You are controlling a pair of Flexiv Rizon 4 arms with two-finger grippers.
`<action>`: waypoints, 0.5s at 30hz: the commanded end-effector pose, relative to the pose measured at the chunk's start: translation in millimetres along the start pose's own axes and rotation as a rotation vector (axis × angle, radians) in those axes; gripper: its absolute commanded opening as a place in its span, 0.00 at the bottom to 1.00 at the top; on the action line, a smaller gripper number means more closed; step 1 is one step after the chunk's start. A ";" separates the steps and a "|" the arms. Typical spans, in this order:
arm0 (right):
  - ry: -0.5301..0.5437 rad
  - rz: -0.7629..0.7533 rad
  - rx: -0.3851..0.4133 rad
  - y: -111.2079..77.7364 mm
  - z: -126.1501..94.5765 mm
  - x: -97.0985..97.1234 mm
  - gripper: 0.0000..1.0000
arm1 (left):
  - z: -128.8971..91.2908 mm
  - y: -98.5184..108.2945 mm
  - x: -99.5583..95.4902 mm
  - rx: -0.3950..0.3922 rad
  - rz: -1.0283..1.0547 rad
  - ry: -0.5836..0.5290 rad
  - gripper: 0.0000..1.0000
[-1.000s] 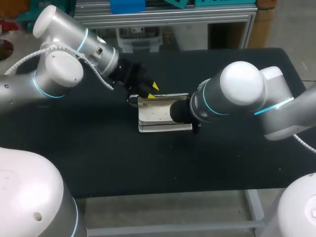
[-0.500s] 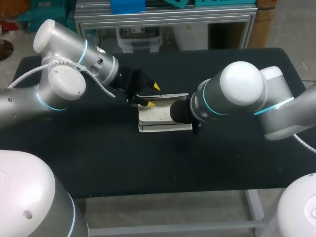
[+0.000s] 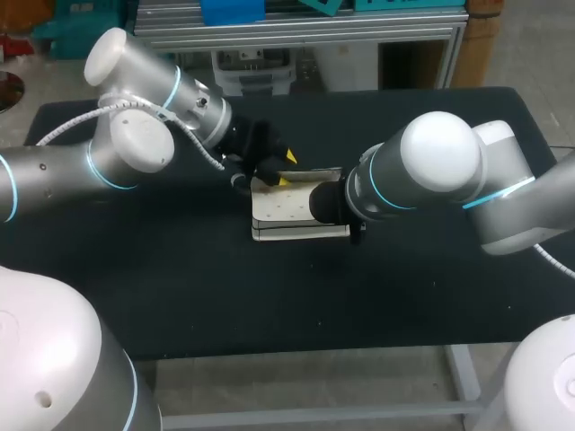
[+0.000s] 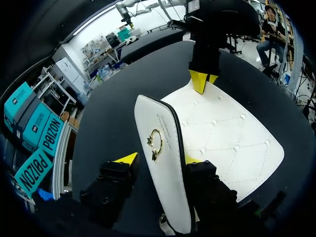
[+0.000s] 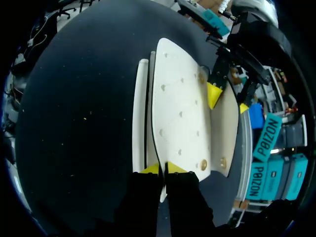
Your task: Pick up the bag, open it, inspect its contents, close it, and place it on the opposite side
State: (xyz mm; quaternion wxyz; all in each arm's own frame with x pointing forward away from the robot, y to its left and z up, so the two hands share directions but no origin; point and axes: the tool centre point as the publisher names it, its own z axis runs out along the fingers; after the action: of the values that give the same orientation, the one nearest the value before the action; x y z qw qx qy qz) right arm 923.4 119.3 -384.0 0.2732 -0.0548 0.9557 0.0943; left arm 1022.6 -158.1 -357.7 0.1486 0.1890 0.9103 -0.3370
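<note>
A white quilted handbag with black edging point(image 3: 287, 215) lies flat just above the middle of the head view, on the black bench point(image 3: 180, 287). The left arm point(image 3: 117, 153) comes in from the upper left. Its left tool point(image 3: 286, 169) sits at the bag's upper-left corner, with the yellow tips showing. The right arm point(image 3: 431, 180) enters from the right and covers the bag's right end.

In the left wrist view the bag's flap point(image 4: 160, 148), white with a small gold ring clasp point(image 4: 155, 144), stands up on edge between the left tool's fingers. These fingers are spread wide. One yellow tip point(image 4: 193, 160) rests against the side of the flap away from the clasp. The other tip point(image 4: 127, 159) stands clear of the clasp side, with a strip of dark bench between them. The flap is therefore not clamped, only leaning on one finger. The quilted body lies flat ahead of the flap. At its far edge is the right tool point(image 4: 201, 81), with its two yellow tips pressed close together.

The right wrist view shows the right tool's fingers nearly closed, pinching the thin black-trimmed edge of the bag from both sides. The bag stretches ahead of them. At its far end, the left tool's two yellow tips straddle the opened flap.
</note>
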 end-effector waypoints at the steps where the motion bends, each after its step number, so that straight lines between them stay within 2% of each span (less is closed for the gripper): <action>1: -0.009 0.001 -0.002 -0.9 2.2 3.0 0.00 | 3.9 2.1 -6.8 -0.008 -0.013 0.015 0.35; 3: -0.009 0.001 -0.002 -0.9 2.2 3.0 0.00 | 4.5 2.5 -7.1 -0.009 -0.017 0.020 0.31; 6: -0.009 0.001 -0.002 -0.9 2.2 3.0 0.00 | 6.0 4.0 -7.0 -0.007 -0.027 0.031 0.35; 9: -0.009 0.001 -0.002 -0.9 2.2 3.0 0.00 | 8.1 5.5 -6.8 -0.001 -0.037 0.045 0.33; 11: -0.009 0.001 -0.002 -0.9 2.2 3.0 0.00 | 9.6 6.1 -7.4 -0.009 -0.045 0.053 0.25; 12: -0.009 0.001 -0.002 -0.9 2.2 3.0 0.00 | 10.0 6.4 -7.7 -0.012 -0.050 0.054 0.10; 13: -0.009 0.001 -0.002 -0.9 2.2 3.0 0.00 | 10.1 6.6 -7.9 -0.013 -0.053 0.057 0.00; 15: -0.009 0.001 -0.002 -0.9 2.2 3.0 0.00 | 8.8 6.5 -8.7 -0.005 -0.061 0.061 0.00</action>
State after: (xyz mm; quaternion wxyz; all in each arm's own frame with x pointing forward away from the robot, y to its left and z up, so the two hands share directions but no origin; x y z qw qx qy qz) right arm 923.3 119.3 -384.0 0.2732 -0.0548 0.9557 0.0944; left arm 1030.7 -160.2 -363.5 0.1175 0.1692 0.9205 -0.3321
